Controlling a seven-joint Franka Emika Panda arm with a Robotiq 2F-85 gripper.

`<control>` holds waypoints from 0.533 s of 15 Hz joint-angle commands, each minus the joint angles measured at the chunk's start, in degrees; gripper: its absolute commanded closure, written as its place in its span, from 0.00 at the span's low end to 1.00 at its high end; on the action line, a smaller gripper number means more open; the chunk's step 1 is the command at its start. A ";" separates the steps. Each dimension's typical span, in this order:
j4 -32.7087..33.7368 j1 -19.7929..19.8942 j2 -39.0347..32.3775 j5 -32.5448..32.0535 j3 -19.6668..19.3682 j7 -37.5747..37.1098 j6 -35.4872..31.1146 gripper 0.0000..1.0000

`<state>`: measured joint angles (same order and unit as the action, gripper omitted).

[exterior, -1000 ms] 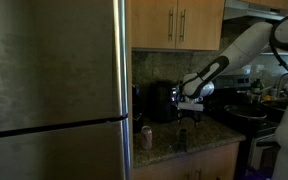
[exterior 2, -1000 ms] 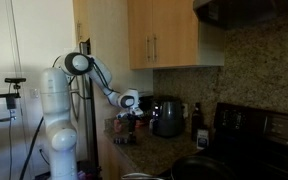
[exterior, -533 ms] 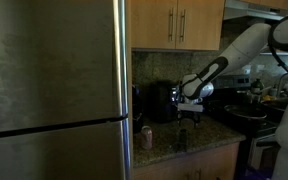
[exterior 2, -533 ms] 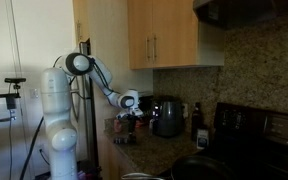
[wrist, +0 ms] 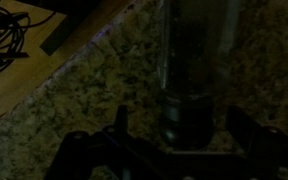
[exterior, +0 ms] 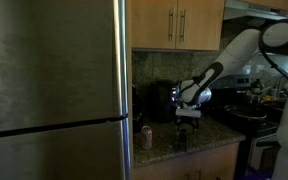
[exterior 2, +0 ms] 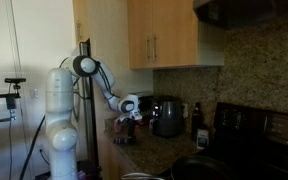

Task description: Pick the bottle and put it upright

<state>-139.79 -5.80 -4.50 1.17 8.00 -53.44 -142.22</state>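
The bottle (wrist: pixel 189 90) is slim and dark and lies on the speckled granite counter (wrist: pixel 94 80), its cap end near the bottom of the wrist view. My gripper (wrist: pixel 184 130) is open, with one finger (wrist: pixel 119 122) on each side of the cap end and not touching it. In both exterior views the gripper (exterior: pixel 187 120) (exterior 2: pixel 127 118) hangs low over the counter, just above the dim dark bottle (exterior: pixel 181 141). The bottle can be made out in the exterior view from the arm's base side.
A small pale can with a reddish band (exterior: pixel 146 137) stands near the fridge (exterior: pixel 54 90). A dark appliance (exterior: pixel 161 101) (exterior 2: pixel 167 116) stands against the backsplash. A stove with a pan (exterior: pixel 249 115) is beside the counter. Cables (wrist: pixel 4 40) lie past the counter edge.
The arm has lowered the gripper toward the counter and the bottle. The bottle and the can have not moved.
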 commanded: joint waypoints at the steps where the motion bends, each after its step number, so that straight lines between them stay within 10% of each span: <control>1: 0.45 -0.67 -2.13 0.04 -1.53 -0.99 -2.01 0.00; 8: 0.95 -0.62 -3.35 10.13 -1.19 1.75 -3.86 0.00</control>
<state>-139.65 -6.07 -6.82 7.11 7.11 -53.31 -144.75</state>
